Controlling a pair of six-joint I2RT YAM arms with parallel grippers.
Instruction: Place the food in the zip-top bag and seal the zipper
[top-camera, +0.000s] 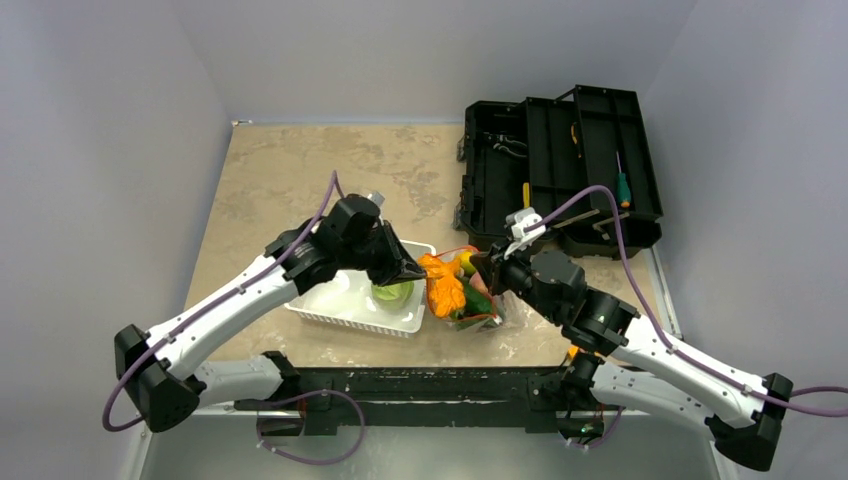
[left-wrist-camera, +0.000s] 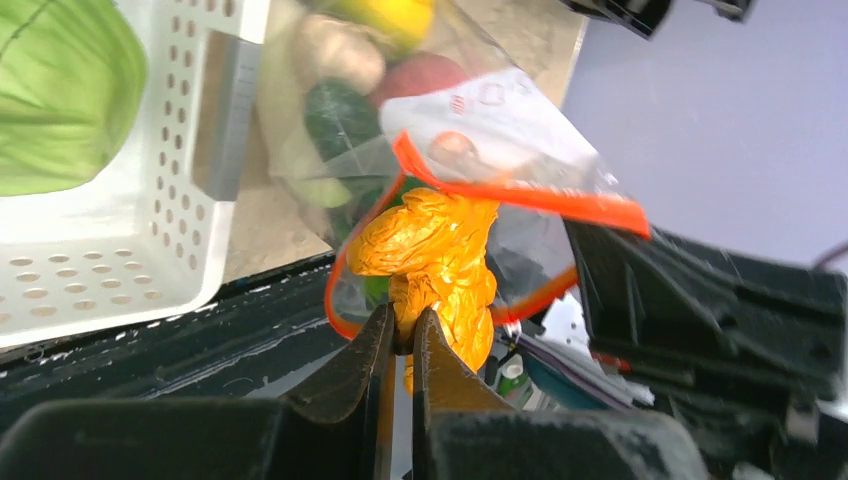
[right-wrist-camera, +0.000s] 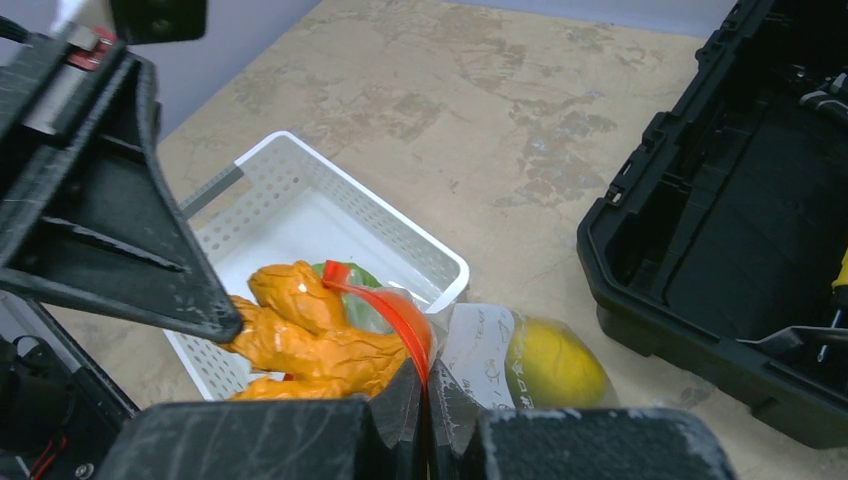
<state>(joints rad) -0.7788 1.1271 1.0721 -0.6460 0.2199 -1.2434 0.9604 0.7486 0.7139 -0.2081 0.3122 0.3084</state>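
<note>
My left gripper (left-wrist-camera: 403, 328) is shut on a knobbly orange piece (left-wrist-camera: 440, 250) of the food, holding it at the mouth of the clear zip-top bag (left-wrist-camera: 500, 120). The orange-red zipper (left-wrist-camera: 520, 197) loops around the piece. My right gripper (right-wrist-camera: 427, 378) is shut on the zipper (right-wrist-camera: 385, 305) at the bag's mouth edge, beside the orange piece (right-wrist-camera: 310, 340). Inside the bag lie a yellow-green mango (right-wrist-camera: 555, 365), a green cucumber (left-wrist-camera: 340, 115) and a pink peach (left-wrist-camera: 430, 75). From above, both grippers meet over the bag (top-camera: 478, 305), right of the basket.
A white slatted basket (top-camera: 330, 305) stands left of the bag with a green cabbage (top-camera: 392, 292) in it. An open black toolbox (top-camera: 560, 170) with tools sits at the back right. The table's black front rail (top-camera: 420, 385) runs close below the bag.
</note>
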